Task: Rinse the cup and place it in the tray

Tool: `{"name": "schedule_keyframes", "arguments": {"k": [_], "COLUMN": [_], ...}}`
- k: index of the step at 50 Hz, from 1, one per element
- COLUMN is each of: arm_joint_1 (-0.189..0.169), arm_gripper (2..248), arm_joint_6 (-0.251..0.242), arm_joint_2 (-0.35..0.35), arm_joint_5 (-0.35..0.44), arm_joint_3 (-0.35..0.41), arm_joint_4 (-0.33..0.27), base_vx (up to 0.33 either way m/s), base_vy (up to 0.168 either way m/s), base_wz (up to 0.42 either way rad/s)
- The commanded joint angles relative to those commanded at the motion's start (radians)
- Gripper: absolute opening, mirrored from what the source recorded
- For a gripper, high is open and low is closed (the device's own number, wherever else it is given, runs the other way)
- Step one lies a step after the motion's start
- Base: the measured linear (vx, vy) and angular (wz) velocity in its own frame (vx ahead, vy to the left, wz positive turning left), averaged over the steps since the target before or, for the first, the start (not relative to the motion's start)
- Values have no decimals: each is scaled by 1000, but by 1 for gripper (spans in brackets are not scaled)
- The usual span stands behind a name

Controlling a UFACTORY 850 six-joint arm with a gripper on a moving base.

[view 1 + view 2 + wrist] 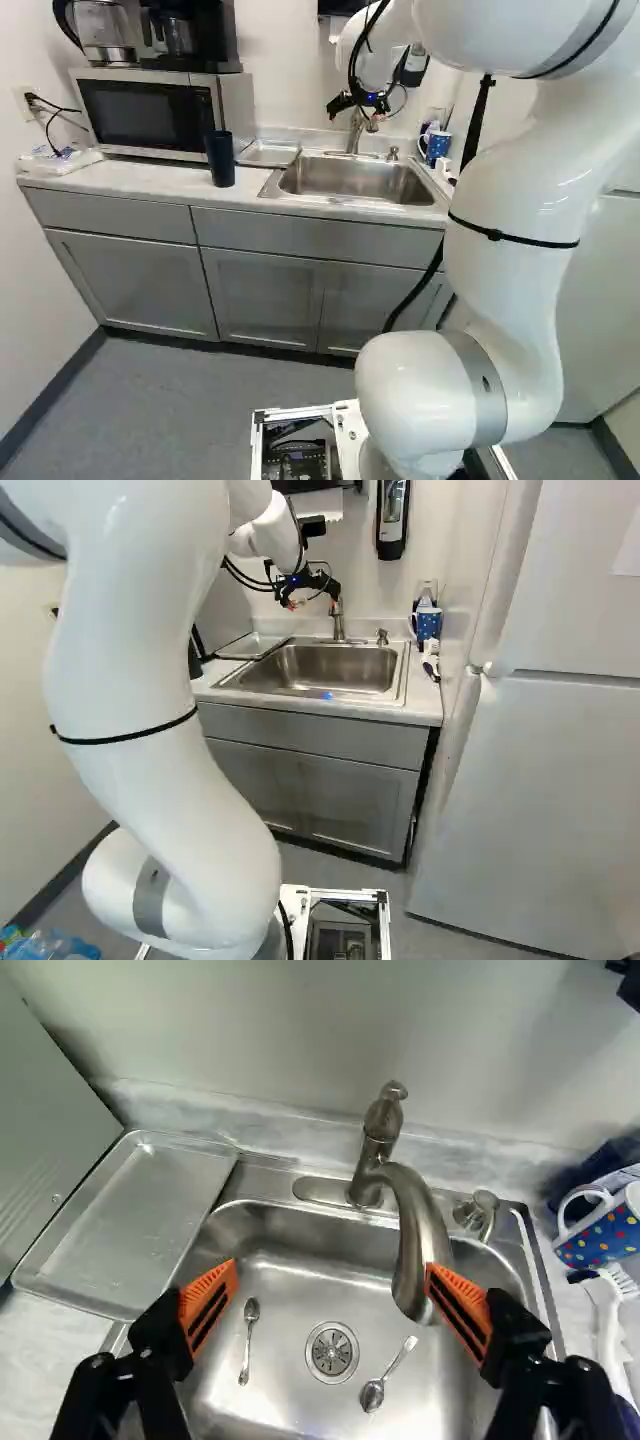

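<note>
High over the sink, my gripper (354, 112) stands open with nothing held. In the wrist view the gripper (330, 1268) has its fingers wide apart, one tip overlapping the curved faucet spout (418, 1245); whether they touch I cannot tell. A tall dark blue cup (221, 158) stands upright on the counter in front of the microwave, far to one side of the gripper. The shallow metal tray (132, 1222) lies between microwave and sink. A blue dotted mug (604, 1228) stands at the sink's other side. The sink (330, 670) lies below the gripper.
Two spoons (249, 1340) (373, 1394) lie in the basin around the drain (332, 1352). A white brush (606, 1310) is by the mug. The microwave (150, 112) carries a kettle and coffee maker. A soap dispenser (393, 518) hangs on the wall; a fridge (540, 780) borders the right.
</note>
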Motion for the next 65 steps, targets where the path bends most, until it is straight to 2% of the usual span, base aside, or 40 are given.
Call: {"name": "schedule_keyframes", "arguments": {"k": [27, 46, 65], "arm_joint_1": [22, 34, 27], "arm_gripper": [247, 247, 247], "arm_joint_6": [0, 0, 0], "arm_joint_2": [-137, -228, -277], "arm_joint_5": [101, 98, 98], "arm_joint_3": [-159, -270, -331], "arm_joint_4": [0, 0, 0], "base_vx": [0, 0, 0], "base_vy": [0, 0, 0], "base_wz": [0, 0, 0]}}
